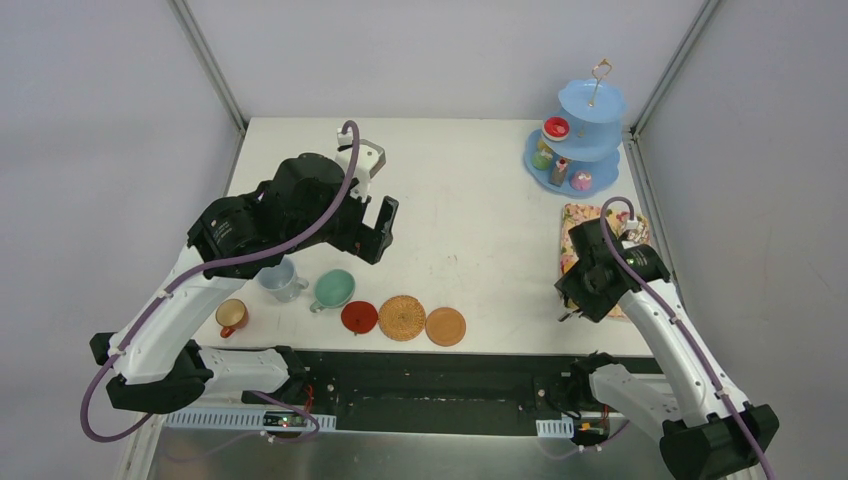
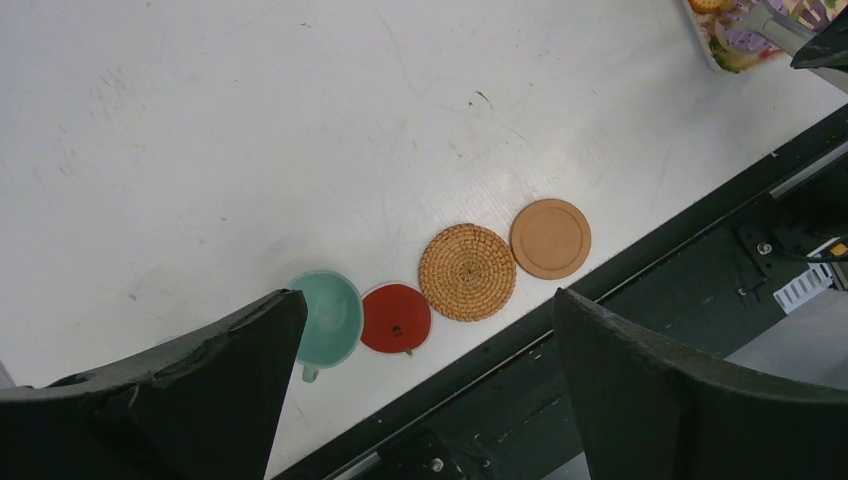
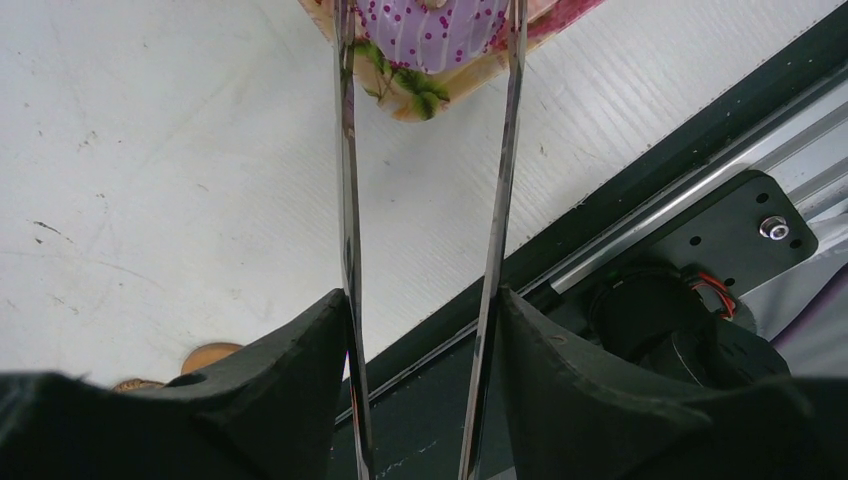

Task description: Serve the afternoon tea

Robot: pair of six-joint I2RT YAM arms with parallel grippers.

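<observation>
Left hand (image 2: 428, 305) is held spread wide with nothing in it, hung above the white worktop (image 1: 470, 200). Straight below it three mats are laid in a row: round red coaster (image 2: 396, 317), round woven straw coaster (image 2: 467, 271), round tan coaster (image 2: 550, 238). Mint green cup (image 2: 328, 318) is set just beside the red coaster, close under one fingertip. Grey-blue cup (image 1: 280, 281) and orange cup (image 1: 232, 317) are parked behind the hand, under the forearm. No cup is seated on a coaster yet. The wide spread is judged a pre-grasp for a cup.

Right hand (image 3: 422, 300) is closed partway on the long metal tongs (image 3: 345, 200). Both blades are pinched between its fingers and run out ahead of it, so reach is gained without the hand going into the food. Flat floral-patterned tray (image 1: 578, 216) lies below and ahead of the hand. Blade tips are cut off at the frame edge, so whether a treat is gripped cannot be told.

Light-blue three-tier stand (image 1: 588, 125) is placed well beyond the right hand. Small colourful donuts (image 1: 556, 127) are already loaded on its middle and bottom tiers.
</observation>
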